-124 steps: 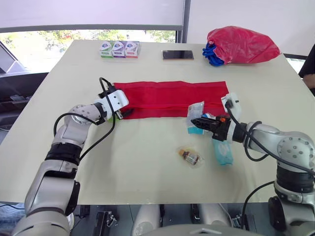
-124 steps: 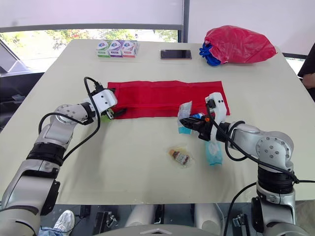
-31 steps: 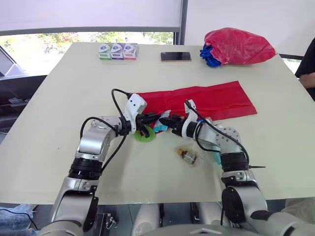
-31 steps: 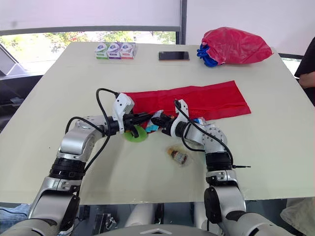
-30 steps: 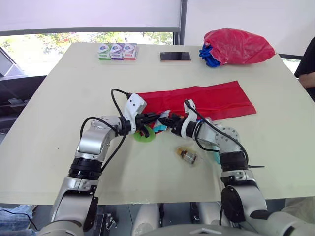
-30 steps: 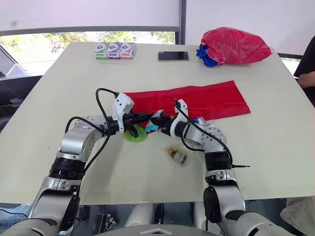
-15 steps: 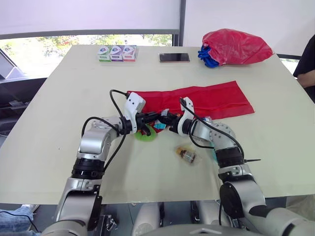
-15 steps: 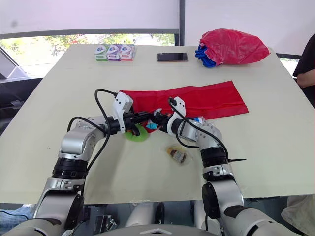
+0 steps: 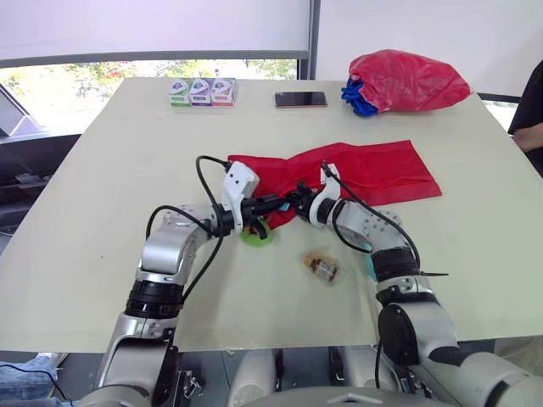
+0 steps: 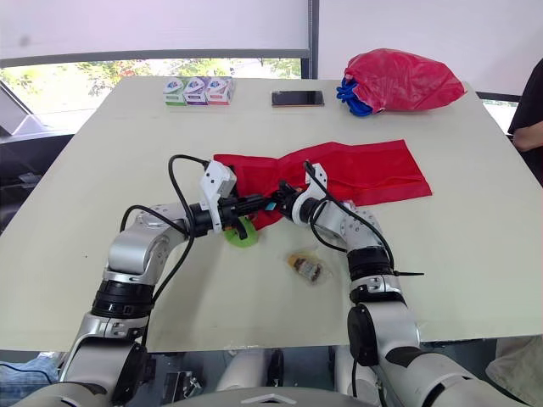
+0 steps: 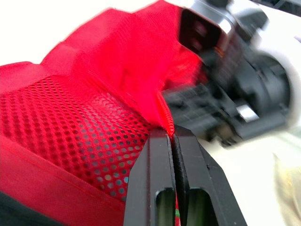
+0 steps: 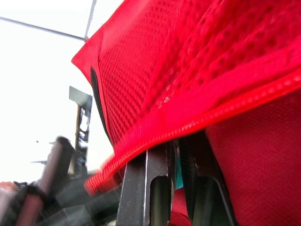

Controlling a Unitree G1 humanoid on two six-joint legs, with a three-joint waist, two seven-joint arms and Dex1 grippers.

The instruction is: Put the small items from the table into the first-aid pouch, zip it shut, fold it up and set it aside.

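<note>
In the head view, the red pouch (image 9: 373, 170) is lying stretched across the middle of the counter (image 9: 102, 212). Its left end is bunching up where the two hands are meeting. The left hand (image 9: 270, 206) is sitting at that raised end from the left side and the right hand (image 9: 294, 199) from the right, the two nearly touching. One green item (image 9: 254, 236) is lying just beneath the left hand, at the pouch's near edge. One wrapped bottle (image 9: 322, 268) is lying in front of the pouch, near the right forearm. One teal pack (image 9: 370, 266) is peeking out beside that forearm. Along the far edge, three small boxes (image 9: 202, 90) are standing in a row and one phone (image 9: 300, 99) is lying flat beside them. One red bag (image 9: 411, 79) is sitting at the far right with a blue bundle (image 9: 354, 95) at its mouth. A person's sleeve (image 9: 532, 106) is showing at the right edge.

In the left wrist view, the left hand is clenching, its fingers (image 11: 157, 188) pinching the pouch's folded seam. Mesh lining is spreading out beside them, and the right hand is showing just beyond the fold.

In the right wrist view, the right hand's fingers (image 12: 155, 188) are pressing close together, grasping a thin teal item (image 12: 177, 172). The pouch's stitched edge is draping across just above the fingertips.
</note>
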